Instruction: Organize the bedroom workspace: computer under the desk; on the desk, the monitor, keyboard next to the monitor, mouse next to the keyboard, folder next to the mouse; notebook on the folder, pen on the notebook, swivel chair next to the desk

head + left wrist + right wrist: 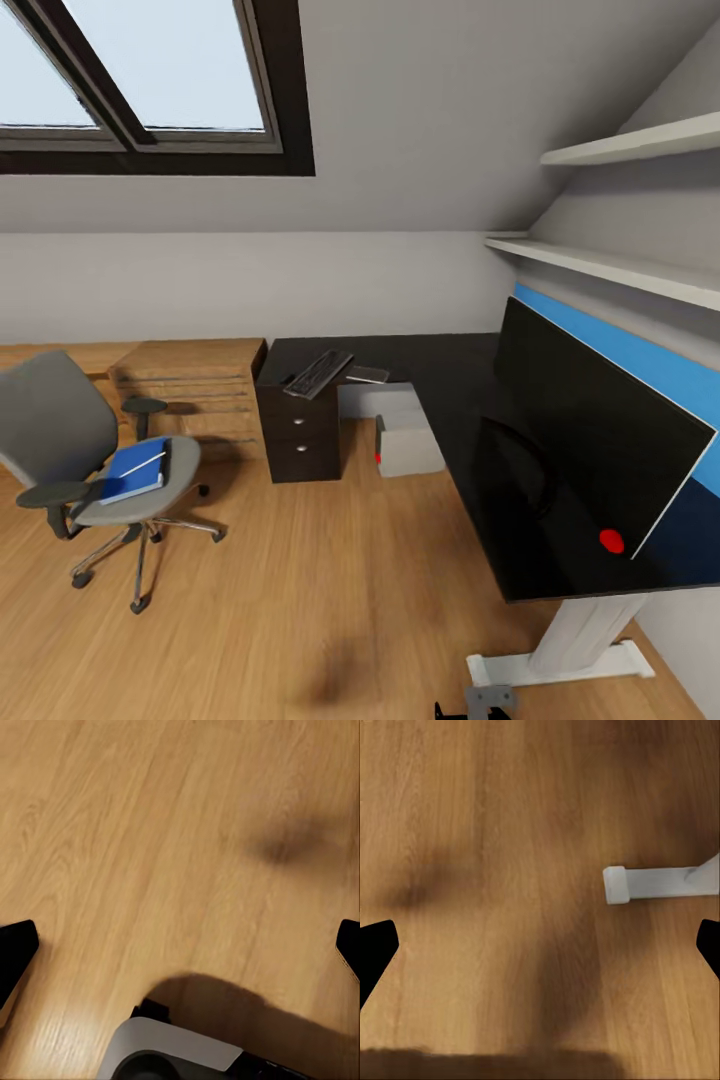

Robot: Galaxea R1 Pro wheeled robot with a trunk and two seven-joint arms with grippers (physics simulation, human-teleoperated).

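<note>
1. Both end effectors hang over bare wooden floor (150, 832): the left end effector (180, 945) shows its two black fingertips (15, 952) at opposite edges of its wrist view, spread wide and holding nothing; the right end effector (540, 945) is spread just as wide and also holds nothing, with the worktop's white foot (660, 883) on the floor ahead of it.
2. L-shaped black worktop (420, 370) runs along the far wall and the right wall, with a blue back panel (640, 360) on the right and a black two-drawer unit (298, 425) under its far left end.
3. Monitor (590, 450) stands on the right wing of the worktop, against the blue panel.
4. Swivel chair (75, 450) stands on the floor at the left, well apart from the worktop, beside a light wooden drawer chest (195, 395).
5. Computer (408, 443), a light grey tower, sits on the floor under the worktop, just right of the drawer unit.
6. Keyboard (318, 372) lies on the worktop above the drawer unit.
7. Folder (135, 472), bright blue, lies on the chair seat.
8. Notebook (367, 375) lies on the worktop just right of the keyboard.
9. Pen (143, 464), thin and white, rests on top of the folder.
</note>
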